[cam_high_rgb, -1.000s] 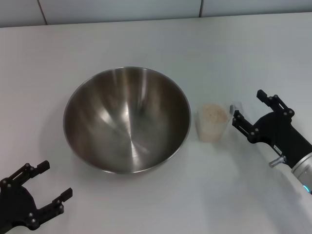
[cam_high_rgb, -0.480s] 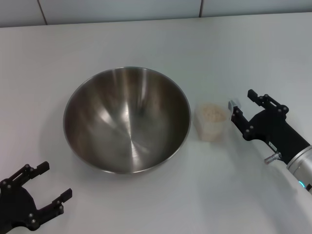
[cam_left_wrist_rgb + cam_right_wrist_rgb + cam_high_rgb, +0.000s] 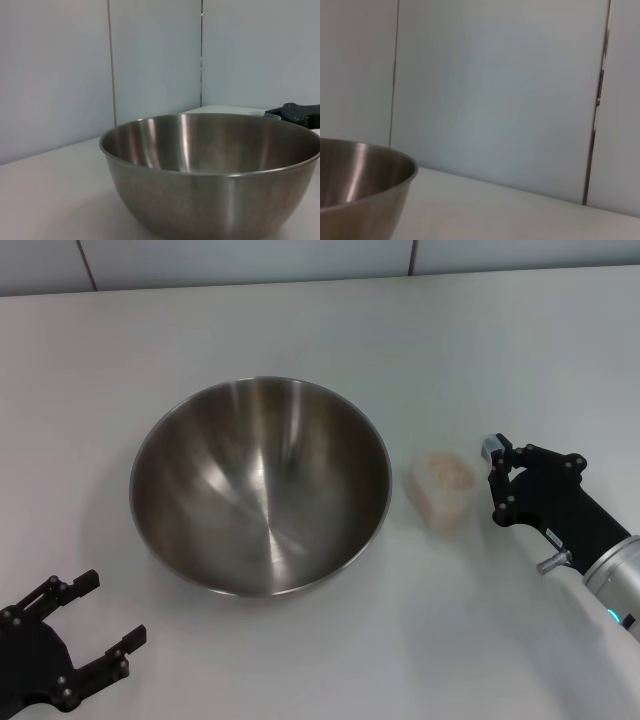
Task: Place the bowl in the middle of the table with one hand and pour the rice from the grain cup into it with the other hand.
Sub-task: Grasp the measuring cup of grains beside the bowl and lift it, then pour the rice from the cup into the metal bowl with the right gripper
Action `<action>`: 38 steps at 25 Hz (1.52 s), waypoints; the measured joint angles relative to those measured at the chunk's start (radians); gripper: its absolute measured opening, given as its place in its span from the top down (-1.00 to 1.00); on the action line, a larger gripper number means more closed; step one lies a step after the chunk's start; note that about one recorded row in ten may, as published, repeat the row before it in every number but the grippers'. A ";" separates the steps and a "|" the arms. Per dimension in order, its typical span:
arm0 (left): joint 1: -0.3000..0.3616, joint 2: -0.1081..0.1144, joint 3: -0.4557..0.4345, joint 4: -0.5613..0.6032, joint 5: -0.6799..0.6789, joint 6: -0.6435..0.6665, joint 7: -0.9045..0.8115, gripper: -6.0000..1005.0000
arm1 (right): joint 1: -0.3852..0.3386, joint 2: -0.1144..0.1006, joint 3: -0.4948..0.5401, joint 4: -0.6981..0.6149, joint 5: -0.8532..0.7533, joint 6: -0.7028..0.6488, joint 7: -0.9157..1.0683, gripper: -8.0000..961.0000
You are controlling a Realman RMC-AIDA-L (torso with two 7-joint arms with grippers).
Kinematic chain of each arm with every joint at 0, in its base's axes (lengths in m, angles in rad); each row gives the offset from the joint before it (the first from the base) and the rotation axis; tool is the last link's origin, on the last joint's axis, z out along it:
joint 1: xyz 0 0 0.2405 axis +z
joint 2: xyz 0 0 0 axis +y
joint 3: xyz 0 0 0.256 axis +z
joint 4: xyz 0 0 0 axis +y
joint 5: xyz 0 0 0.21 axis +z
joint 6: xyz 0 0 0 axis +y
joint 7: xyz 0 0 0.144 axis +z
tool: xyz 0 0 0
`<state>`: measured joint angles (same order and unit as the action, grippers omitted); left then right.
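Observation:
The steel bowl stands near the middle of the white table and looks empty. It also shows in the left wrist view and in the right wrist view. The clear grain cup, filled with rice, stands just right of the bowl. My right gripper is closing right beside the cup's right side, one finger behind and one in front. I cannot tell whether it touches the cup. My left gripper is open and empty at the front left, apart from the bowl.
A grey panelled wall runs along the table's far edge. The right arm's dark gripper shows beyond the bowl's rim in the left wrist view.
My right gripper has turned its fingers and moved in towards the cup. The cup has shifted slightly to the right. The left gripper and the bowl have not moved.

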<state>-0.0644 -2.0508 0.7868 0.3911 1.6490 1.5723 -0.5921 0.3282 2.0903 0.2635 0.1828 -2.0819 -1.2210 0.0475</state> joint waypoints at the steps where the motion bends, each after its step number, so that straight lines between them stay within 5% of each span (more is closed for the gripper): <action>1: 0.000 0.000 0.000 0.000 0.000 0.000 0.000 -0.62 | 0.000 0.000 0.000 0.003 0.000 0.000 0.000 0.74; 6: 0.000 0.000 0.000 0.000 0.000 0.003 0.000 -0.62 | -0.002 0.001 0.012 0.014 0.002 -0.010 0.000 0.96; 12: 0.000 0.002 0.002 0.003 0.000 0.007 -0.011 -0.62 | -0.006 0.001 0.032 0.015 0.002 -0.054 0.000 0.96; 22: 0.000 0.003 0.005 0.005 0.000 0.009 -0.013 -0.62 | 0.004 0.000 0.048 0.034 -0.003 -0.354 -0.041 0.96; 28: -0.007 0.003 0.006 0.001 0.001 0.009 -0.014 -0.62 | 0.063 0.000 0.003 0.158 -0.012 -0.378 -0.477 0.96; 38: -0.009 0.003 0.008 0.000 0.002 0.009 -0.014 -0.62 | 0.117 0.002 -0.015 0.342 -0.065 -0.224 -1.465 0.96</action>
<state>-0.0735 -2.0482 0.7946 0.3913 1.6506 1.5815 -0.6059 0.4452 2.0924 0.2483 0.5246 -2.1473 -1.4446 -1.4175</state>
